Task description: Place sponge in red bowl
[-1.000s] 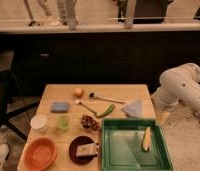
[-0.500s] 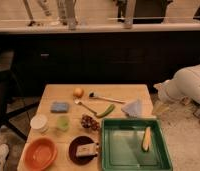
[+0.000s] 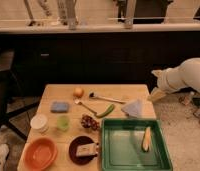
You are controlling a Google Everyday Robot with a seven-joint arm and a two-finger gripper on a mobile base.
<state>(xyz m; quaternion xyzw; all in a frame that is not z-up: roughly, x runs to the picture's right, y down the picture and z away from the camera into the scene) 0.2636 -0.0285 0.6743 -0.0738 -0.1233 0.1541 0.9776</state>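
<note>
The sponge (image 3: 59,106), a small flat blue-grey pad, lies on the left part of the wooden table (image 3: 118,90). The red bowl (image 3: 40,152) stands empty at the table's front left corner, below the sponge. My white arm (image 3: 185,75) reaches in from the right edge of the view. Its gripper (image 3: 156,94) hangs just past the table's right back corner, far from the sponge and the bowl. It is open and nothing is in it.
A white container (image 3: 39,122), a green cup (image 3: 63,122) and a dark plate (image 3: 75,150) holding a small item stand near the bowl. An orange (image 3: 78,92), two utensils (image 3: 105,98), a green vegetable (image 3: 105,110), a pale blue cloth (image 3: 134,107) and a green tray (image 3: 113,150) with a yellow item fill the rest.
My arm has moved up and a little to the left, toward the table's right back corner. Nothing on the table has moved.
</note>
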